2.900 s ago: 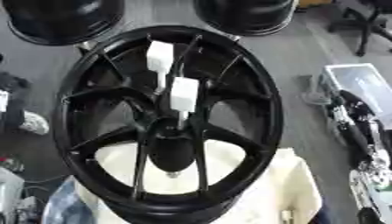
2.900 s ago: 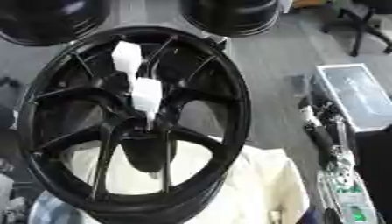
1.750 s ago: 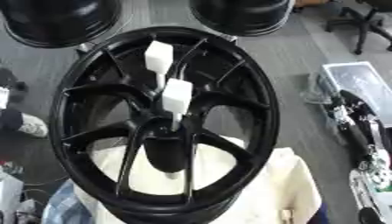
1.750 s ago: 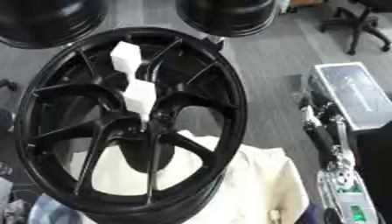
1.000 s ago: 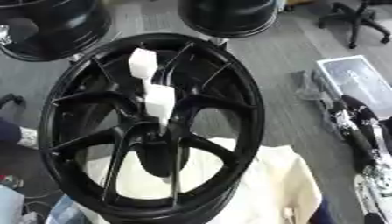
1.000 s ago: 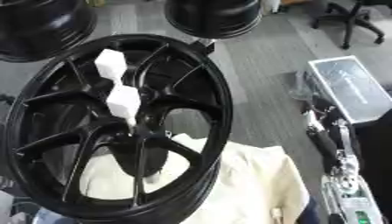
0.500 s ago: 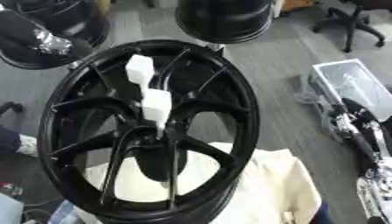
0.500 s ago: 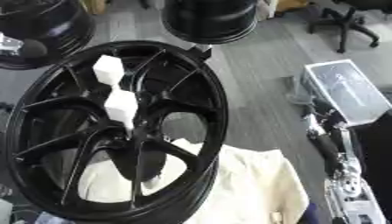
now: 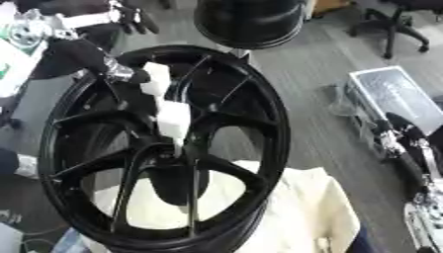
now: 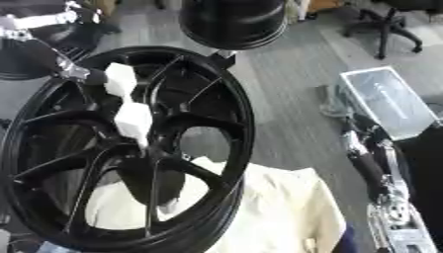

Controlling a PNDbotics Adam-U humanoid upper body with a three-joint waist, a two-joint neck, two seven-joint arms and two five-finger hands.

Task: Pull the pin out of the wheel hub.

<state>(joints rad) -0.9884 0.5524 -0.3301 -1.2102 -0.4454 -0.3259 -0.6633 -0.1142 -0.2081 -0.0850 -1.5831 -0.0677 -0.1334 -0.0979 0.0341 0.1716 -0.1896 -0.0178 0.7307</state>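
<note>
At the wheel's upper-left rim, my left hand (image 9: 117, 73) meets the upper white block (image 9: 156, 79); whether it has closed on it I cannot tell. Below it sits a second block (image 9: 173, 119) on the thin pin (image 9: 179, 144) seated in the hub (image 9: 173, 160). The black wheel (image 9: 270, 116) leans on a cream cloth (image 9: 303, 207). I judge the blocks light and rigid and the pin stiff but slender, best gripped by the lower block and drawn straight along its axis. My right hand (image 9: 405, 141) lies by the wheel's right side, state unreadable.
</note>
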